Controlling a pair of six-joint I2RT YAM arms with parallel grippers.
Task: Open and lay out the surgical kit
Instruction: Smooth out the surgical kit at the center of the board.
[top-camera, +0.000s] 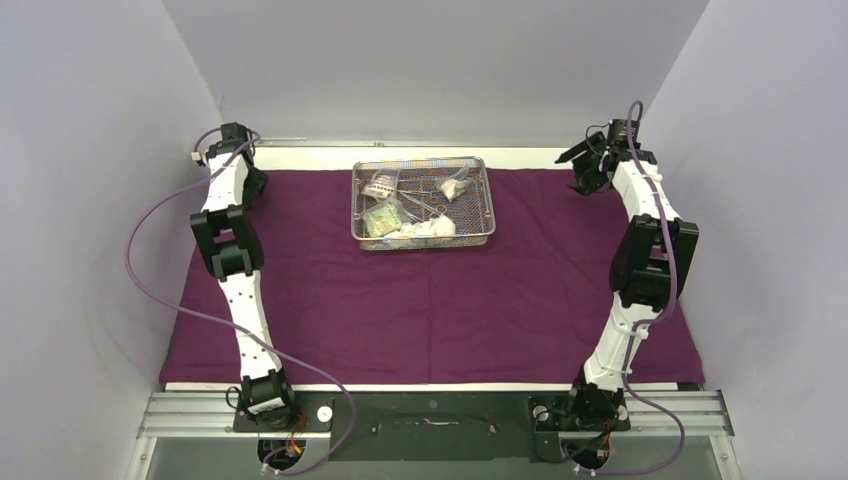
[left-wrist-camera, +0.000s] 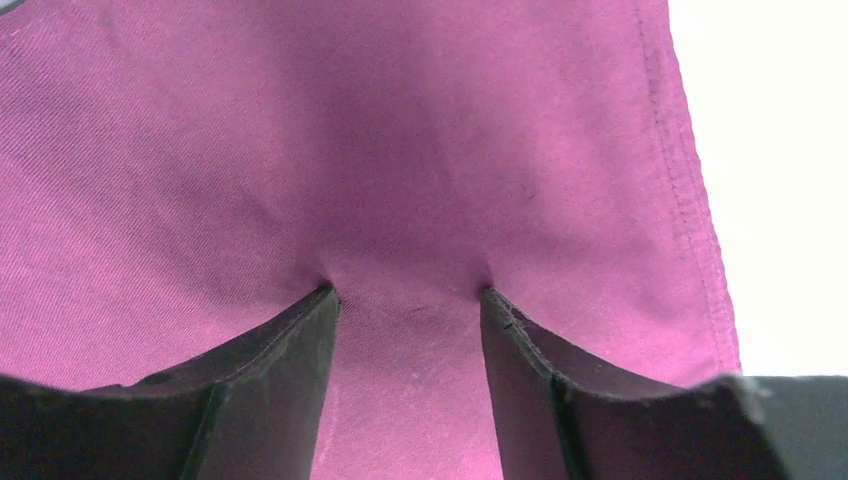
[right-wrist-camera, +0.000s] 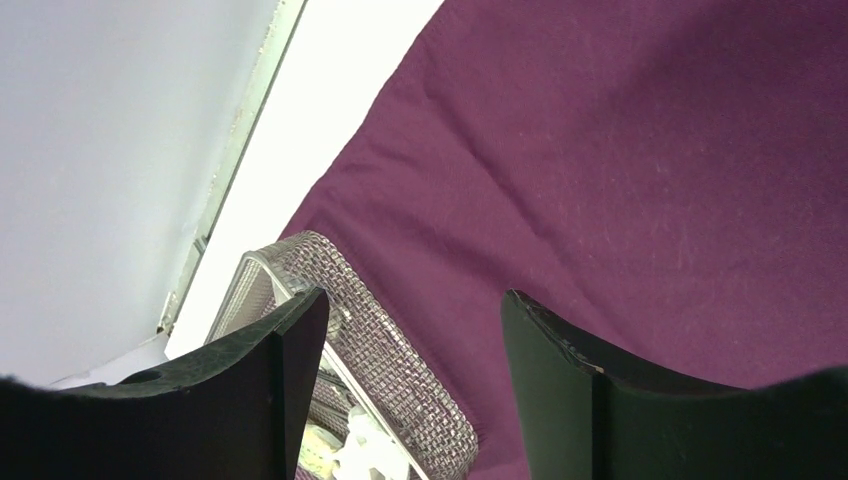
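Purple cloth (top-camera: 430, 310) lies flat, with the wire tray (top-camera: 489, 200) on it at 12 o'clock. Left pincer (left-wrist-camera: 405, 292), tips apart, presses the cloth at 10 o'clock; right pincer (right-wrist-camera: 415, 295) hangs open, empty. Tugging hard could spill the tray.

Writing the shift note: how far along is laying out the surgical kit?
Done: the purple wrap lies spread flat. In hand: the left gripper presses open fingertips onto its far-left corner; the right gripper hangs open near the far-right corner. To do: gauze and packets sit in the mesh tray, nothing laid out.
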